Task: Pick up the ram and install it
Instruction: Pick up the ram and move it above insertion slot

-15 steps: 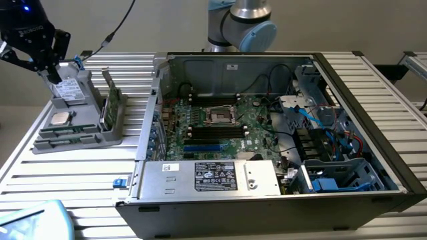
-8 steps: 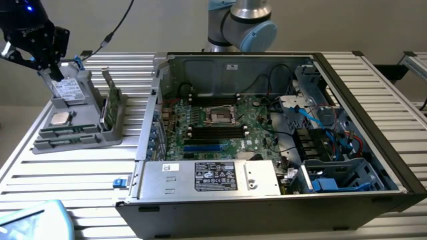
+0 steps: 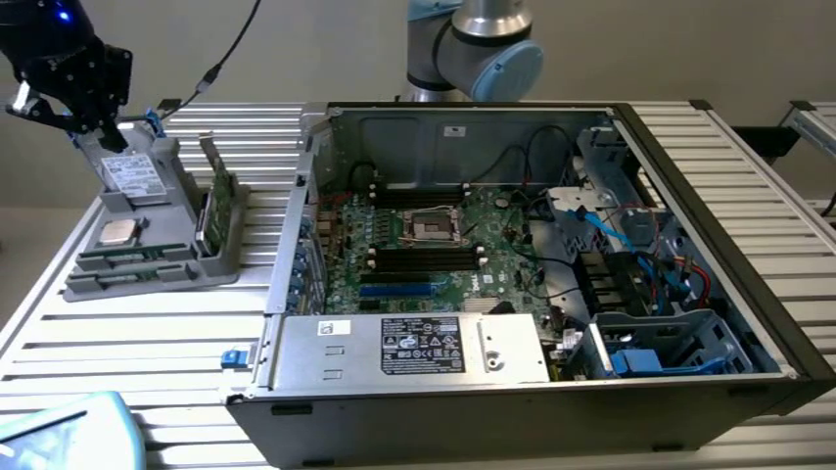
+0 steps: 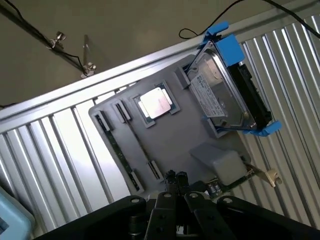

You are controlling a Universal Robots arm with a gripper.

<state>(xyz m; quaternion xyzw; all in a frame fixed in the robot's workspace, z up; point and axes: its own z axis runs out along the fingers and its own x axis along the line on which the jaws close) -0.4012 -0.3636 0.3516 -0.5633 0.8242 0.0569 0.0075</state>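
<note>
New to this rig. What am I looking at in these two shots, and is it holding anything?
One robot arm works at a slatted table. The exterior view, from a camera off the arm, shows an open computer case and, at the exterior view's left, a grey parts tray. The wrist view looks past the end effector at that tray: hard drive, processor chip, ram. The end effector is shut, above the tray, holding nothing.

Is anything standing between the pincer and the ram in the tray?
Nothing visible does. The shut pincer hangs above the gray tray. The ram sits in its slot with nothing over it. The hard drive and processor chip lie off to the side.
</note>
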